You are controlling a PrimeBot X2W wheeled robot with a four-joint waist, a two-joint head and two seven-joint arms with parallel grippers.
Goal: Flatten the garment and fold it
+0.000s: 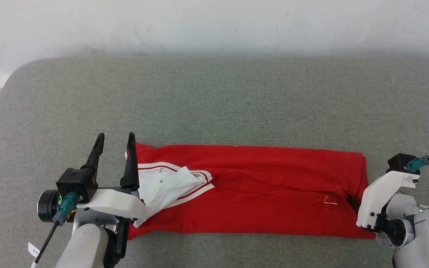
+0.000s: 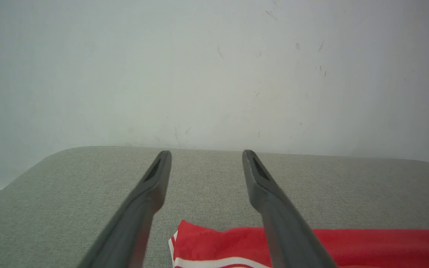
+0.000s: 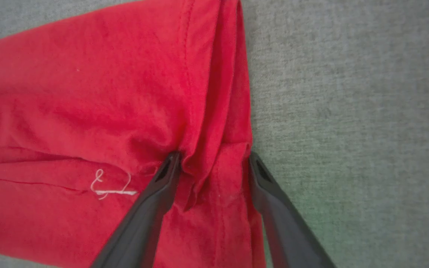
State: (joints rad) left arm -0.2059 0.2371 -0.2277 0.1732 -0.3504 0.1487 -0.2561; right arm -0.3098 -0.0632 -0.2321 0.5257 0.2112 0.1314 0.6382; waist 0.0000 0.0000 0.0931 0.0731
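Observation:
The red garment lies on the grey table as a long strip folded lengthwise, running left to right. A crumpled white sleeve with striped trim rests on its left end. The number is hidden. My left gripper is open just above that left end, its right finger over the garment's corner with nothing between the fingers. My right gripper points down at the right end, open, and its fingers straddle the bunched hem layers. Its white wrist covers the fingers in the head view.
The grey fabric-covered table stretches wide behind the garment up to a pale wall. Its rounded left corner is at the far edge. A loose white thread lies on the red cloth beside my right fingers.

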